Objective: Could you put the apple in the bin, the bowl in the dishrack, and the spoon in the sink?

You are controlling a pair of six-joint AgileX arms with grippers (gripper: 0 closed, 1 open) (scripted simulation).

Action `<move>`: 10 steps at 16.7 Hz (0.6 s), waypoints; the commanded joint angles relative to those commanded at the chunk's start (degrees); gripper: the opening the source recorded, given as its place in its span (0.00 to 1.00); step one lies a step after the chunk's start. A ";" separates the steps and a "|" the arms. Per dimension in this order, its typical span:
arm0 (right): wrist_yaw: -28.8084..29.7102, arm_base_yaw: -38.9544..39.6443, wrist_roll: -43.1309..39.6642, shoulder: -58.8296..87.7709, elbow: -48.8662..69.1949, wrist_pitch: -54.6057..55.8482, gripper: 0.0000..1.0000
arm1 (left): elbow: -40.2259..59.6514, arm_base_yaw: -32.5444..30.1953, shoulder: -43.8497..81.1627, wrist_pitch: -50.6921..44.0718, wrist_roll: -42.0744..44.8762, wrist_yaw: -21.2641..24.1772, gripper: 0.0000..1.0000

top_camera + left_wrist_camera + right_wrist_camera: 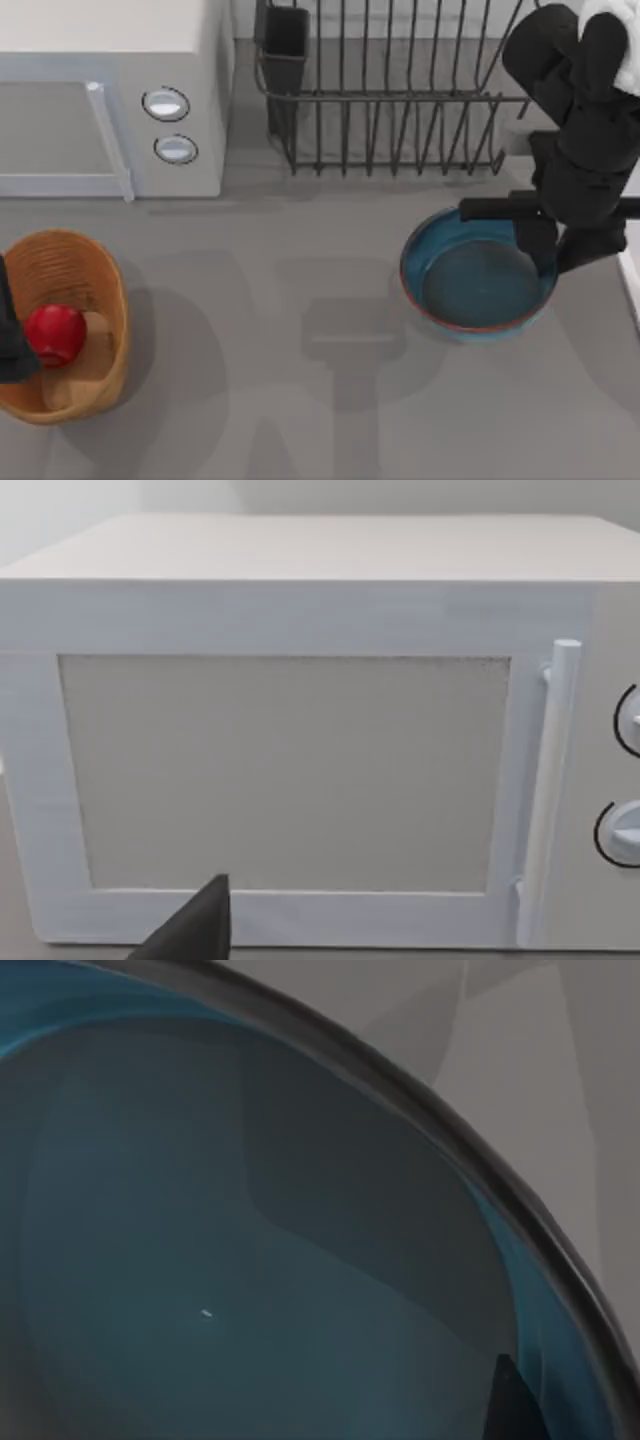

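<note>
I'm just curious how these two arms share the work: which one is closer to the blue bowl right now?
The right. The right gripper sits at the bowl's right rim, one finger inside. The left gripper is across the table at the left edge, beside the bin holding the apple.

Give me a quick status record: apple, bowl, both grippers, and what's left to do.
apple: lying inside the bin, table's left side
bowl: on the table in front of the dishrack, not yet racked
right gripper: at the bowl's right rim, one finger inside the bowl
left gripper: at the table's left edge beside the bin
microwave: back left, door shut
remaining: bowl to dishrack; spoon to sink
</note>
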 joint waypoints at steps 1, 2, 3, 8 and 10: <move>-0.01 -0.03 -0.06 -0.72 1.37 -1.75 0.00 | 0.00 0.00 0.00 0.00 0.00 0.00 1.00; -0.01 -0.06 -0.12 -1.28 2.32 -2.88 0.00 | 0.00 0.00 0.00 0.00 0.00 0.00 1.00; -0.01 -0.07 -0.16 -1.58 2.77 -3.39 0.00 | 0.00 0.00 0.00 0.00 0.00 0.00 1.00; 0.69 0.57 -0.37 -1.65 2.72 -2.56 0.00 | 0.00 0.00 0.00 0.00 0.00 0.00 1.00; 3.69 2.52 -1.45 -2.71 2.83 0.37 0.00 | 0.00 0.00 0.00 0.00 0.00 0.00 1.00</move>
